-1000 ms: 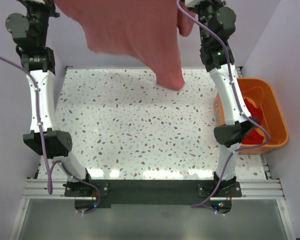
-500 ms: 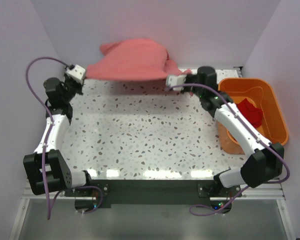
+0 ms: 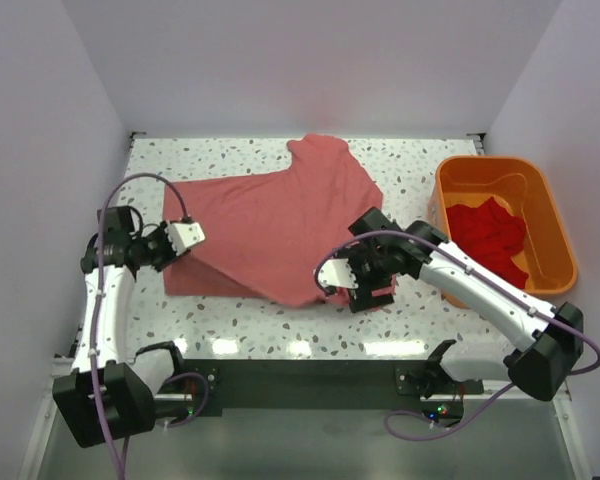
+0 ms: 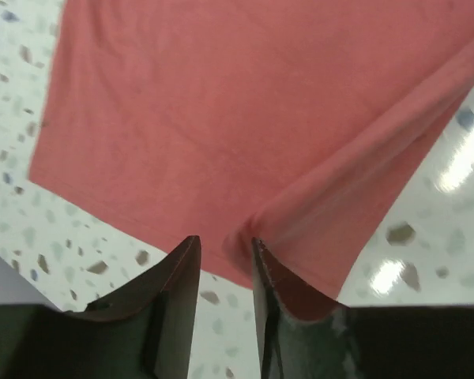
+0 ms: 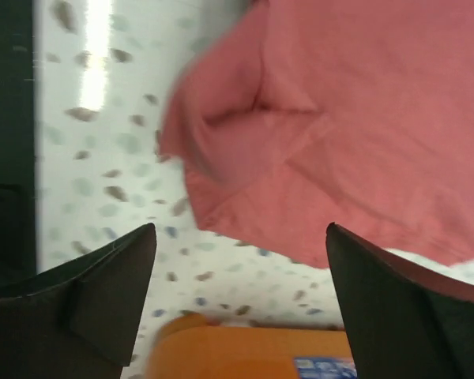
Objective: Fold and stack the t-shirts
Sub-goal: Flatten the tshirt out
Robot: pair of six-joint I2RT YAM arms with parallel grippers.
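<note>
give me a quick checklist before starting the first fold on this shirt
1. Coral t-shirt lies spread on the table, inside its edges: ok.
2. Shirt free of bunching: not ok. Its near right corner is rumpled and doubled over.
3. Right end effector open, with no cloth between its fingers: ok.
4. Left end effector free of the hem: cannot tell. Its fingers are nearly together right at the shirt's edge.
5. Orange bin holding red cloth stands apart from the shirt: ok.
</note>
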